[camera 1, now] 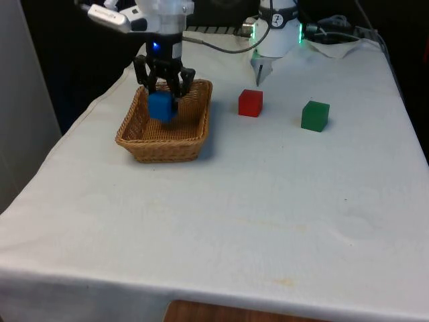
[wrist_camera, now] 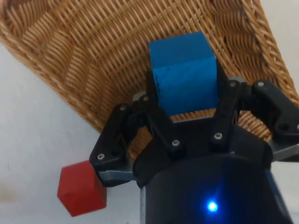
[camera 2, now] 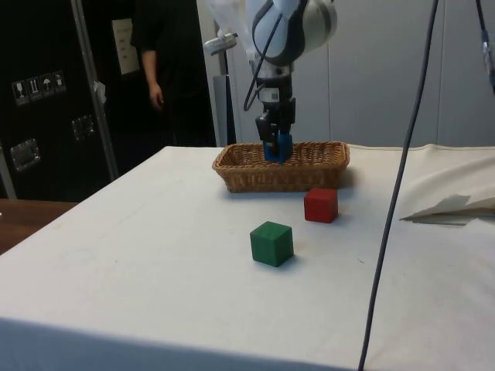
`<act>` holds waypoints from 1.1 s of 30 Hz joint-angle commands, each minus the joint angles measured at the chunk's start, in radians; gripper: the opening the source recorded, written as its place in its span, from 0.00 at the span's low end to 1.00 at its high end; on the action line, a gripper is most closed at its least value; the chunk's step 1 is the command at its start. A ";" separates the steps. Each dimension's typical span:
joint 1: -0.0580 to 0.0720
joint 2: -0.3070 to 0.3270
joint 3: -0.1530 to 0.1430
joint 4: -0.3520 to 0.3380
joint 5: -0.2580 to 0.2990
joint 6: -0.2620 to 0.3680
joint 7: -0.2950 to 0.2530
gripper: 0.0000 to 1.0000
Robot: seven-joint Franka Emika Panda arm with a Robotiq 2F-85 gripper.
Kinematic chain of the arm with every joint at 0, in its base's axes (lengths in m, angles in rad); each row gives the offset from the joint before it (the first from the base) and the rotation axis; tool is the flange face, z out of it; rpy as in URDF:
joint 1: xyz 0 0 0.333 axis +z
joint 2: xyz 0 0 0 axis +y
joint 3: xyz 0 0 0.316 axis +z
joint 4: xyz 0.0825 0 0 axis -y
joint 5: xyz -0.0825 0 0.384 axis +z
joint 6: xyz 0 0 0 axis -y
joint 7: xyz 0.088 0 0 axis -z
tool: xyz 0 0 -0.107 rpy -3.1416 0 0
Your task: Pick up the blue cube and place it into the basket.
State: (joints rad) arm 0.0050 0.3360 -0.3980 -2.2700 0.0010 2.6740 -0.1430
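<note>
The blue cube (camera 1: pixel 161 106) hangs inside the wicker basket (camera 1: pixel 163 146), between the fingers of my gripper (camera 1: pixel 163 100), which is shut on it. In the side view the cube (camera 2: pixel 276 148) sits low in the gripper (camera 2: pixel 276 151), at about the height of the basket's rim (camera 2: pixel 255 175). The wrist view has the cube (wrist_camera: pixel 184 77) clamped between both fingers, with the basket's woven floor (wrist_camera: pixel 93 56) beneath it; the gripper (wrist_camera: pixel 187 100) is over the middle of the basket.
A red cube (camera 1: pixel 250 102) lies on the cloth just to the front view's right of the basket, and a green cube (camera 1: pixel 315 115) lies further right. A cable (camera 2: pixel 394 201) hangs across the side view. A person (camera 2: pixel 166 69) stands behind the table.
</note>
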 commanded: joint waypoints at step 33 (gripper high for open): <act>-0.006 0.048 0.011 -0.021 0.064 0.088 -0.047 1.00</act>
State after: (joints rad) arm 0.0040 0.3880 -0.3940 -2.2850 0.0580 2.7490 -0.1820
